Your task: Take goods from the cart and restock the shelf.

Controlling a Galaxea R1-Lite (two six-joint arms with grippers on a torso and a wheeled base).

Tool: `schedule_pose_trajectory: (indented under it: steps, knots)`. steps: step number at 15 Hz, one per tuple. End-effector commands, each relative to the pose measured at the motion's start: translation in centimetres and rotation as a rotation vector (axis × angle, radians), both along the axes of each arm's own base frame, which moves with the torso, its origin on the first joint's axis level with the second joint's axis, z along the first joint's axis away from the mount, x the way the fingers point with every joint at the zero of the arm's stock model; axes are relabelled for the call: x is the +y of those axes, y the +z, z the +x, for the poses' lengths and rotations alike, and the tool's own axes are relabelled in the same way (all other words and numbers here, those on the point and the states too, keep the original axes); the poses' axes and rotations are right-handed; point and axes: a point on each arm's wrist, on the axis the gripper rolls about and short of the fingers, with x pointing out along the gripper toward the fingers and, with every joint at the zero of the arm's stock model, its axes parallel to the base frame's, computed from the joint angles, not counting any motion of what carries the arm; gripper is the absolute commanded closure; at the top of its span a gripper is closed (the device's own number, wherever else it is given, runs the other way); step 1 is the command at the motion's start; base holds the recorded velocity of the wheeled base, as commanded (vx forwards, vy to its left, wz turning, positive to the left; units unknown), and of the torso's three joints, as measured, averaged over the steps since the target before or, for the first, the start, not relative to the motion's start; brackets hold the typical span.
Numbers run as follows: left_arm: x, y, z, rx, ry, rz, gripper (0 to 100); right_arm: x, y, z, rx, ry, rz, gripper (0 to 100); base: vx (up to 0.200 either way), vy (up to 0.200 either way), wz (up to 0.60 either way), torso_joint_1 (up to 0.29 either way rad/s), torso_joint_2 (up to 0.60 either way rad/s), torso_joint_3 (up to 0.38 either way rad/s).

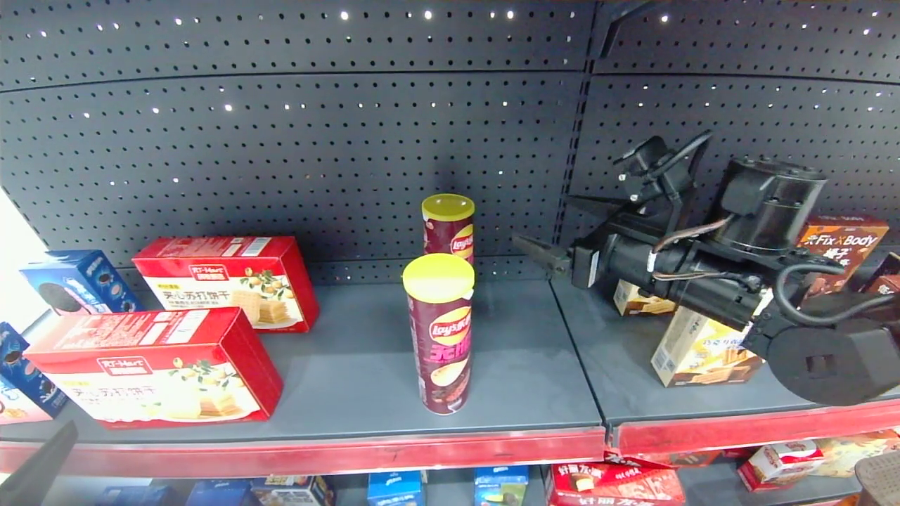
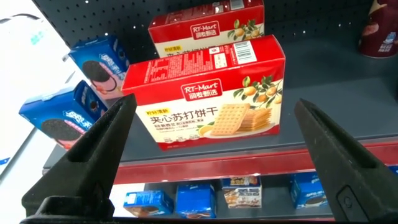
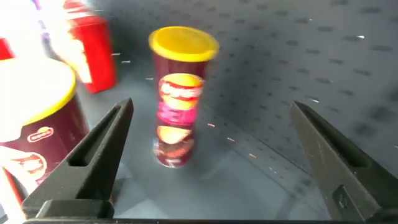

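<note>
Two maroon chip cans with yellow lids stand upright on the grey shelf [image 1: 351,372], the front can [image 1: 440,336] near the edge and the back can [image 1: 448,226] by the pegboard. My right gripper [image 1: 557,228] hovers open and empty just right of the back can. In the right wrist view my right gripper [image 3: 212,104] faces the back can [image 3: 179,99], with the front can [image 3: 37,124] off to one side. My left gripper [image 2: 214,102] is open and empty, below and in front of the shelf edge, facing the front red cracker box [image 2: 208,99].
Two red cracker boxes [image 1: 158,369] [image 1: 228,281] lie on the shelf's left, with blue cookie boxes [image 1: 77,281] beyond them. Tan and brown boxes [image 1: 703,351] stand under and behind the right arm. A lower shelf [image 1: 612,485] holds more goods.
</note>
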Motion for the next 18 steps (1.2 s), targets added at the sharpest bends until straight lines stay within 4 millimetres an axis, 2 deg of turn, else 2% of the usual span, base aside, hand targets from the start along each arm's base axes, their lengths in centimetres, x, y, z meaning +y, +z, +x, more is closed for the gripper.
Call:
schedule_pose_trajectory:
  steps: [1, 2, 3, 4, 5, 6, 7, 8, 9, 10, 11, 12, 13, 15, 18]
  knots:
    - [0.0, 0.1, 0.0, -0.002, 0.002, -0.002, 0, -0.7, 1.9, -2.9, -0.059, -0.046, 0.049, 0, 0.0, 0.0, 0.0, 0.0, 0.0, 0.0]
    - [0.0, 0.0, 0.0, -0.002, 0.002, -0.011, 0, -0.8, 2.5, -4.4, -0.081, -0.079, 0.086, 0, 0.0, 0.0, 0.0, 0.0, 0.0, 0.0]
    - [0.0, -0.2, 0.0, 0.002, -0.002, -0.035, 0, -1.2, 2.8, -6.6, -0.089, -0.131, 0.119, 0, 0.0, 0.0, 0.0, 0.0, 0.0, 0.0]
    - [0.0, -0.6, 0.1, 0.017, -0.005, -0.058, 0, -1.6, 2.7, -10.4, -0.07, -0.196, 0.14, 0, 0.0, 0.0, 0.0, 0.0, 0.0, 0.0]
    - [0.0, -1.1, 0.1, 0.033, -0.013, -0.06, 0, -1.6, 2.3, -13.5, -0.042, -0.247, 0.154, 0, 0.0, 0.0, 0.0, 0.0, 0.0, 0.0]
    - [-0.1, -1.5, 0.1, 0.047, -0.036, -0.062, 0, -1.3, 1.0, -15.5, 0.009, -0.368, 0.139, 0, 0.0, 0.0, 0.0, 0.0, 0.0, 0.0]
    - [-0.1, -1.4, 0.1, 0.048, -0.05, -0.062, 0, -2.2, -0.6, -15.3, 0.038, -0.464, 0.09, 0, 0.0, 0.0, 0.0, 0.0, 0.0, 0.0]
    - [-0.1, -1.5, 0.1, 0.049, -0.06, -0.064, 0, -3.2, -0.8, -15.0, 0.029, -0.51, 0.082, 0, 0.0, 0.0, 0.0, 0.0, 0.0, 0.0]
    - [-0.2, -1.6, 0.1, 0.054, -0.081, -0.094, 0, -4.5, -0.6, -15.4, -0.003, -0.585, 0.076, 0, 0.0, 0.0, 0.0, 0.0, 0.0, 0.0]
    - [-0.2, -1.6, 0.2, 0.056, -0.084, -0.131, 0, -5.0, -0.5, -15.9, -0.015, -0.623, 0.062, 0, 0.0, 0.0, 0.0, 0.0, 0.0, 0.0]
    - [-0.2, -1.5, 0.2, 0.054, -0.101, -0.184, 0, -6.4, -1.0, -17.1, -0.033, -0.677, 0.009, 0, 0.0, 0.0, 0.0, 0.0, 0.0, 0.0]
    - [-0.2, -1.5, 0.2, 0.052, -0.101, -0.185, 0, -6.4, -1.0, -17.1, -0.033, -0.678, 0.008, 0, 0.0, 0.0, 0.0, 0.0, 0.0, 0.0]
    - [-0.3, -1.7, 0.0, 0.051, -0.104, -0.236, 0, -7.1, -1.5, -18.0, -0.041, -0.71, -0.02, 0, 0.0, 0.0, 0.0, 0.0, 0.0, 0.0]
    - [-0.4, -2.3, -1.1, 0.009, -0.127, -0.235, 0, -9.0, 0.1, -18.5, -0.031, -0.925, 0.077, 0, 0.0, 0.0, 0.0, 0.0, 0.0, 0.0]
    - [-0.6, -2.4, -1.6, -0.014, -0.169, -0.23, 0, -11.0, 2.0, -19.2, -0.032, -1.083, 0.185, 0, 0.0, 0.0, 0.0, 0.0, 0.0, 0.0]
